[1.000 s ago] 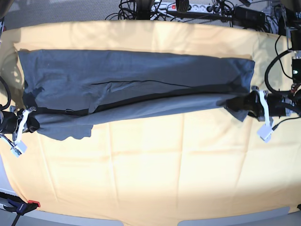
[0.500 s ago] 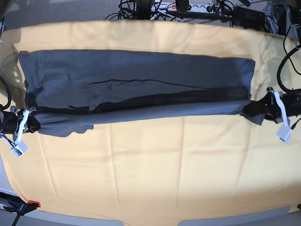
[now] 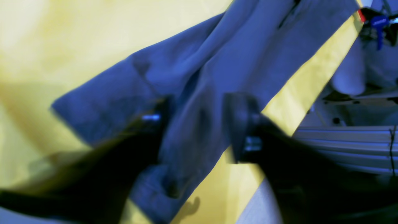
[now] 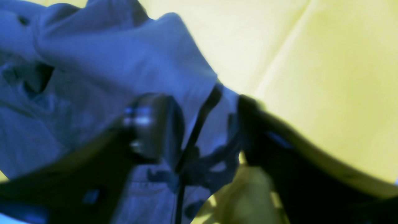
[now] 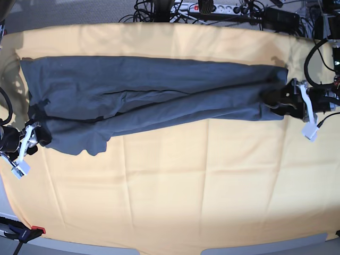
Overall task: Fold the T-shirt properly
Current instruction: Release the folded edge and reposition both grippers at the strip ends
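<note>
base cam high, facing down; wrist cams close above cloth

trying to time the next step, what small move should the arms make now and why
I'd lift both black grippers, the left and the right, straight up off the dark slate-grey cotton T-shirt. Their jaws stand open over its two ends, with fabric lying loose between the fingers, so rising before any sideways travel would probably avoid dragging the folded strip askew.

bright base view; wrist views blurred in foreground, tinted blue and yellow.
</note>
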You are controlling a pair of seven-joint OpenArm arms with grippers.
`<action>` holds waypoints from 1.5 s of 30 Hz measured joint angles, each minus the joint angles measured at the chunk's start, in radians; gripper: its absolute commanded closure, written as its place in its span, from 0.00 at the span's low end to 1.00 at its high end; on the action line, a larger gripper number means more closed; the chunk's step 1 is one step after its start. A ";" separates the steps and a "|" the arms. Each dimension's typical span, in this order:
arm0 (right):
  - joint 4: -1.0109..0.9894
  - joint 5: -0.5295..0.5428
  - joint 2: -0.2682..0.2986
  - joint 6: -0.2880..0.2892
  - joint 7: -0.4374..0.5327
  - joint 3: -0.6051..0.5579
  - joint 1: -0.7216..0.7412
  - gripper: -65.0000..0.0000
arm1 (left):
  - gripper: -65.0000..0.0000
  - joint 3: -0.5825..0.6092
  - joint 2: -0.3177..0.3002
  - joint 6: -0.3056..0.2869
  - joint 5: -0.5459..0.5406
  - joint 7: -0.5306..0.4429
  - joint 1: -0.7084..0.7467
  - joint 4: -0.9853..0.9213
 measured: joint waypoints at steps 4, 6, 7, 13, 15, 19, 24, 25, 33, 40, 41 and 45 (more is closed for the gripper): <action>0.000 -0.002 0.000 0.000 0.036 0.000 0.010 0.28 | 0.32 0.000 0.042 0.033 0.000 0.003 0.000 0.000; 0.000 -0.001 0.000 0.000 0.092 0.000 0.013 0.28 | 0.32 0.000 0.048 0.033 0.000 0.003 0.000 0.000; 0.000 0.002 -0.003 -0.034 0.110 0.000 0.012 0.28 | 0.32 0.000 0.048 0.033 0.000 0.003 0.000 0.000; -0.051 -0.170 -0.126 -0.163 0.114 0.002 0.011 0.28 | 0.32 0.000 0.048 0.033 0.000 0.003 0.000 0.000; -0.121 -0.205 -0.170 -0.183 0.129 0.001 0.011 0.28 | 0.32 0.000 0.048 0.033 0.000 0.003 0.000 0.000; -0.263 -0.205 -0.217 -0.174 0.203 0.006 0.042 0.28 | 0.32 0.000 0.048 0.033 -0.002 0.003 0.000 0.000; -0.340 -0.209 -0.245 -0.062 0.269 0.008 0.052 0.54 | 0.32 0.000 0.048 0.033 0.000 0.003 0.000 0.000; -0.339 -0.208 -0.246 -0.040 0.262 0.008 0.053 0.65 | 0.32 0.000 0.048 0.033 0.000 0.003 0.000 0.000; -0.269 -0.011 -0.246 -0.007 0.084 0.006 0.060 1.00 | 0.32 0.000 0.048 0.024 0.000 0.003 0.000 0.000; -0.050 0.272 -0.195 -0.003 -0.140 0.005 0.032 1.00 | 0.32 0.000 0.048 0.016 0.000 0.003 0.000 0.000; -0.018 0.305 -0.180 -0.004 -0.155 0.005 0.008 1.00 | 0.32 0.000 0.048 0.003 0.000 0.002 0.000 0.000; 0.108 0.405 -0.110 -0.004 -0.225 0.001 -0.113 1.00 | 0.32 0.000 0.048 -0.002 0.000 0.003 0.000 0.000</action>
